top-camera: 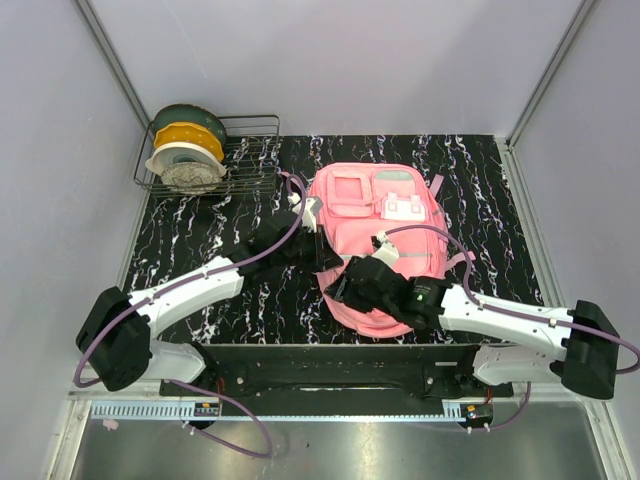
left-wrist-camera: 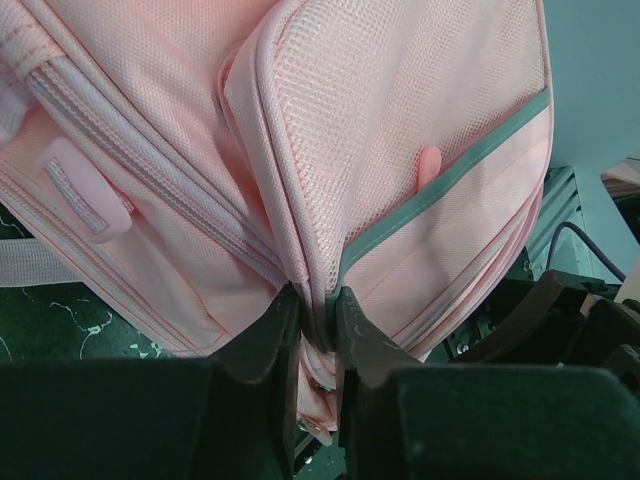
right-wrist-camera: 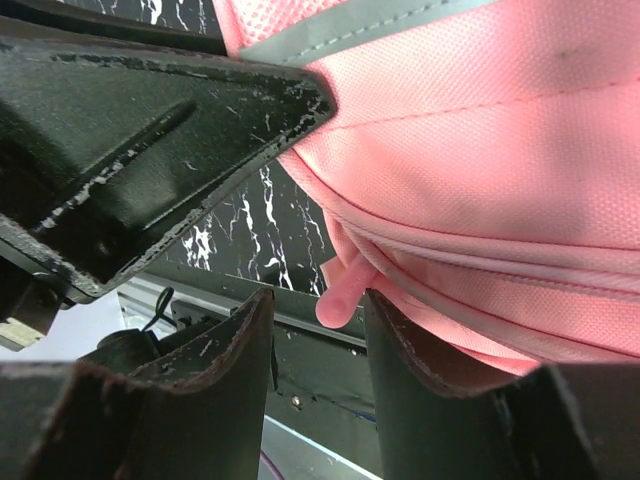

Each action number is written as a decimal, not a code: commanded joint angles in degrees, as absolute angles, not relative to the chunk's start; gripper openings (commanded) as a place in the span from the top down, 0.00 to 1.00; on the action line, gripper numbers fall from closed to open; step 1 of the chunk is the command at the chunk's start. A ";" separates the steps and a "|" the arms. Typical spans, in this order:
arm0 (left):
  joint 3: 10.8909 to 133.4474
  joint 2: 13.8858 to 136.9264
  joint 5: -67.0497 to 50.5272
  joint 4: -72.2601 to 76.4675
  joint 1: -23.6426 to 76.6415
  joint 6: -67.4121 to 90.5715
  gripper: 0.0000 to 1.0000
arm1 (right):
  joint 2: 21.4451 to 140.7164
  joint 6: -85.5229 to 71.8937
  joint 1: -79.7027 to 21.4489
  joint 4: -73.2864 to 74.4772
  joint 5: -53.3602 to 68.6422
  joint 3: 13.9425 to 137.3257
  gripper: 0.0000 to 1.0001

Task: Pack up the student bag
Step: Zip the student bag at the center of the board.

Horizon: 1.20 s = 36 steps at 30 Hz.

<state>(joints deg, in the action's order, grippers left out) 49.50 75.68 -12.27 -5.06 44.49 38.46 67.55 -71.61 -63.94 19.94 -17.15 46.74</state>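
Overhead view: student bag, pink, flat on the black marbled desk, front pockets upward, near the middle and slightly right of centre, its near end close to the desk's near edge. Wire rack at the far left corner, well apart from the bag, with plates in green, yellow and white standing in it.

Left pincer at the bag's left side. Left wrist view: left pincer closed tight on a fold of the student bag where the mesh pocket meets the bag's side; fabric pinched between both fingers, no gap visible. Grey-green trim across the pocket's edge.

Right pincer at the bag's near left corner. Right wrist view: right pincer open, fingers standing apart, one on each side of a small pink pull tab hanging from the zip line of the student bag. Contact between tab and fingers not discernible.
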 commanded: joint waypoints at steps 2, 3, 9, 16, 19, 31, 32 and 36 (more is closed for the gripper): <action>53.79 72.34 -17.23 0.18 44.74 36.83 1.00 | 66.98 -70.40 -63.55 21.18 -19.42 48.43 0.53; 53.79 72.42 -17.31 0.18 44.82 36.83 1.00 | 67.15 -70.05 -63.54 21.36 -20.03 48.78 0.53; 54.40 72.33 -18.28 0.17 44.82 36.83 1.00 | 70.22 -68.99 -63.63 24.52 -21.88 51.41 0.60; 54.93 72.07 -18.55 0.18 44.82 36.65 1.00 | 71.46 -67.59 -63.63 24.35 -21.53 51.94 0.60; 54.93 71.90 -18.72 0.18 44.82 36.56 1.00 | 71.98 -67.33 -63.63 24.96 -21.53 52.03 0.61; 55.20 71.81 -18.37 0.18 44.74 36.30 1.00 | 69.53 -67.50 -63.54 26.62 -21.71 50.28 1.00; 55.20 71.72 -18.28 0.18 44.74 36.30 1.00 | 68.04 -67.67 -63.63 26.89 -21.71 49.32 1.00; 54.76 71.10 -17.32 0.18 44.74 36.30 1.00 | 64.26 -67.59 -63.63 27.51 -21.27 47.03 1.00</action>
<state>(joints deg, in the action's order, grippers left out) 50.57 75.31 -12.75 -6.76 44.18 37.10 68.58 -67.75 -64.05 25.91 -18.52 48.75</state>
